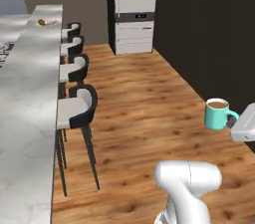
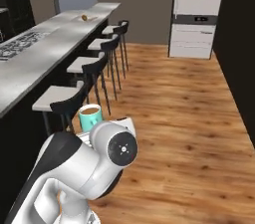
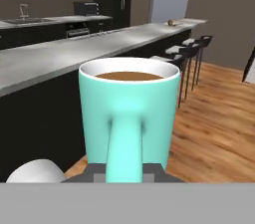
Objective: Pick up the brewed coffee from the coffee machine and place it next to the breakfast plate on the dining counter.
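The brewed coffee (image 1: 217, 114) is a teal mug with brown coffee at its top, held upright in the air over the wooden floor. My gripper (image 1: 231, 121) is shut on its handle from the right. In the hand view the mug (image 3: 128, 113) stands close up, with the handle clamped between my gripper (image 3: 124, 172) tips. The mug (image 2: 90, 116) also peeks out behind my arm's wrist. The dining counter (image 1: 27, 98) runs along the left, and the breakfast plate (image 1: 47, 22) sits small at its far end. The coffee machine is out of view.
Several black-legged bar stools (image 1: 75, 106) line the dining counter's (image 2: 45, 44) floor side. A tall white cabinet unit (image 1: 133, 14) stands at the far wall and a dark wall (image 1: 209, 34) runs along the right. Open wooden floor (image 2: 174, 98) lies between.
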You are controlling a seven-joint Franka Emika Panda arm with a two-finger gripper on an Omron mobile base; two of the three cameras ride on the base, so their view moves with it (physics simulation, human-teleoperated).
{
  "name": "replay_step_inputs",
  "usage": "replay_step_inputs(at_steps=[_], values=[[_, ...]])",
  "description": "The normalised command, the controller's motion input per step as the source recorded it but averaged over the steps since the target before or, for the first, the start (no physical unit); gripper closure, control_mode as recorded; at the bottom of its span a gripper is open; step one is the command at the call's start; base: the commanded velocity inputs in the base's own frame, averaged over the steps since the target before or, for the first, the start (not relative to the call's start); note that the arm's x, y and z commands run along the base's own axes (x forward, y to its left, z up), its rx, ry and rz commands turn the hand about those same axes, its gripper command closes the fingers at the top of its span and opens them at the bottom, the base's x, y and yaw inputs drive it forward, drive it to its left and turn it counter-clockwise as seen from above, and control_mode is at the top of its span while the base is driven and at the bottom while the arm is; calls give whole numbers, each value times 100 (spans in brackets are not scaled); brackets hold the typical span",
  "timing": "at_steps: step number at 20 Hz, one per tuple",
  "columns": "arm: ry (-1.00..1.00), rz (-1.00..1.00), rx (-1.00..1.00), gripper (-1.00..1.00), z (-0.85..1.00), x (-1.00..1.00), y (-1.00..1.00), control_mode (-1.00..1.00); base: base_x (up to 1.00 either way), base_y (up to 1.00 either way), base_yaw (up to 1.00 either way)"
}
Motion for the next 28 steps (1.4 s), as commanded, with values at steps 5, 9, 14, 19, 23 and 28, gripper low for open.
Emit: replay_step_inputs(at_steps=[5, 9, 14, 19, 23, 28], values=[[0, 0, 0, 100, 0, 0, 0, 100, 100, -64, 43], [0, 0, 0, 100, 0, 0, 0, 100, 94, -69, 43], [0, 0, 0, 100, 0, 0, 0, 100, 95, -69, 41], [0, 0, 0, 100, 0, 0, 0, 100, 91, -72, 42], [0, 0, 0, 100, 0, 0, 0, 100, 84, -82, 40], [0, 0, 0, 100, 0, 0, 0, 100, 80, -86, 40]])
